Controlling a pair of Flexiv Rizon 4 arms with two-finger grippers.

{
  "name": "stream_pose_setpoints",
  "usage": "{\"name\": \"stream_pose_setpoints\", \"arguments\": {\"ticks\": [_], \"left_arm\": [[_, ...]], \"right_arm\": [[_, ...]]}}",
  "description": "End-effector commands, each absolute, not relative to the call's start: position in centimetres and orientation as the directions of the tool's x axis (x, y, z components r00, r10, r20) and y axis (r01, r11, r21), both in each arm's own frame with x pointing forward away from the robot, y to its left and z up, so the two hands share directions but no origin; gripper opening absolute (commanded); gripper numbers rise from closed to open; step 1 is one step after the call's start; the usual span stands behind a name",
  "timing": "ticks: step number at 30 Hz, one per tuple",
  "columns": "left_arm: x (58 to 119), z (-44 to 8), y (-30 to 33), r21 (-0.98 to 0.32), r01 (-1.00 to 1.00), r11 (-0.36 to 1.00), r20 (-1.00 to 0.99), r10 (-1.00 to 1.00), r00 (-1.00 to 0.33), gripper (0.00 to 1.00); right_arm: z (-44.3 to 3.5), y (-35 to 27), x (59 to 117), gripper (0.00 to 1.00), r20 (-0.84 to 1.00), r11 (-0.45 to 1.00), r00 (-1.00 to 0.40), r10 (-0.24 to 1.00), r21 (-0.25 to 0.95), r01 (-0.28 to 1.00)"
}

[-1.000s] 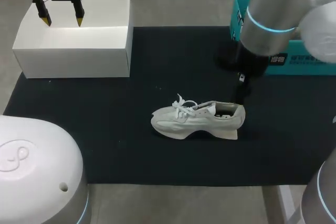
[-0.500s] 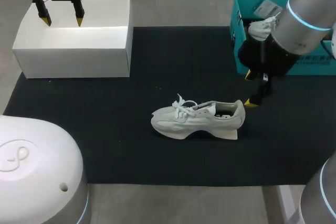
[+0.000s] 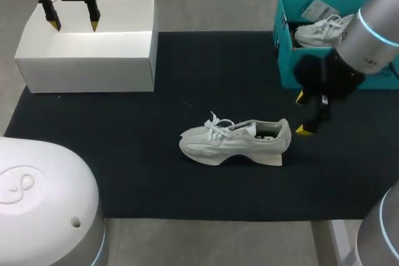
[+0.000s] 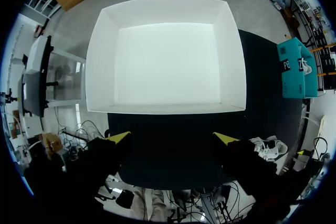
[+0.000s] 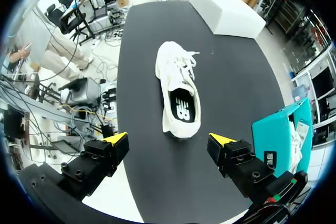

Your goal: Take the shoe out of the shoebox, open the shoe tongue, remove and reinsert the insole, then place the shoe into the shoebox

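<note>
On the dark mat [image 3: 156,172], mid-table, the shoe [image 3: 237,141] lies on its sole, toe toward the robot's left, heel toward its right, so it's out of the box already. Right gripper [image 3: 302,113] sits just off the heel, not touching, jaws spread wide, nothing held. From its wrist view the shoe [image 5: 178,95] is straight ahead of the right gripper [image 5: 168,140], heel nearest, dark insole [image 5: 182,106] showing in the opening. Left gripper [image 3: 75,26] hangs well apart, over the white box [image 3: 87,73], jaws also wide and holding nothing; same from its own camera [image 4: 172,138]. Teal shoebox [image 3: 287,54] at the far right has a second shoe [image 3: 324,29] inside.

Step in hand looks like opening the tongue [image 3: 243,128]. To do it well: come in over the collar from the heel side, narrow the jaws first, pinch only the tongue's top edge, keep clear of the loose laces [image 3: 215,123]. Pull up and toward the toe, gently, or the light shoe will likely drag or tip. Left arm pinning the toe would help, it's far off though
</note>
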State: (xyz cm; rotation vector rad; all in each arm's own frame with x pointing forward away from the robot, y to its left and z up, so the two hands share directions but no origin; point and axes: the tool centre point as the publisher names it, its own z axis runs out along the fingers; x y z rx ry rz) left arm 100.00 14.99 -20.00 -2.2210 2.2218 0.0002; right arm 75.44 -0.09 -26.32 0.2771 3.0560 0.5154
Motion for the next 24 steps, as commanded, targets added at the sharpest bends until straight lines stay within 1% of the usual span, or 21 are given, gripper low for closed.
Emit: {"name": "stream_pose_setpoints", "arguments": {"ticks": [1,3,8,11,15,18,22,24], "left_arm": [[100.0,-20.0,15.0,0.0,-1.0,0.0,0.0,-1.0,0.0,1.0],[100.0,-20.0,15.0,0.0,-1.0,0.0,0.0,-1.0,0.0,1.0],[100.0,-20.0,15.0,0.0,-1.0,0.0,0.0,-1.0,0.0,1.0],[100.0,-20.0,15.0,0.0,-1.0,0.0,0.0,-1.0,0.0,1.0],[100.0,-20.0,15.0,0.0,-1.0,0.0,0.0,-1.0,0.0,1.0],[100.0,-20.0,15.0,0.0,-1.0,0.0,0.0,-1.0,0.0,1.0],[100.0,-20.0,15.0,0.0,-1.0,0.0,0.0,-1.0,0.0,1.0],[100.0,-20.0,15.0,0.0,-1.0,0.0,0.0,-1.0,0.0,1.0]], "right_arm": [[-27.6,-0.8,75.6,1.0,0.011,0.921,-0.985,0.173,0.352,0.166],[-28.0,-1.0,75.6,1.0,0.015,0.918,-0.984,0.176,0.359,0.17],[-29.0,-1.4,75.8,1.0,0.017,0.892,-0.984,0.18,0.42,0.17],[-29.6,-1.8,76.4,1.0,0.012,0.862,-0.984,0.176,0.481,0.16],[-30.5,-2.0,77.2,1.0,-0.011,0.861,-0.988,0.156,0.491,0.131],[-31.2,-1.8,77.9,1.0,-0.051,0.848,-0.991,0.121,0.525,0.076],[-32.5,-1.8,78.7,1.0,-0.044,0.837,-0.992,0.118,0.542,0.075],[-33.1,-1.8,79.0,1.0,-0.024,0.829,-0.991,0.129,0.551,0.095]]}}
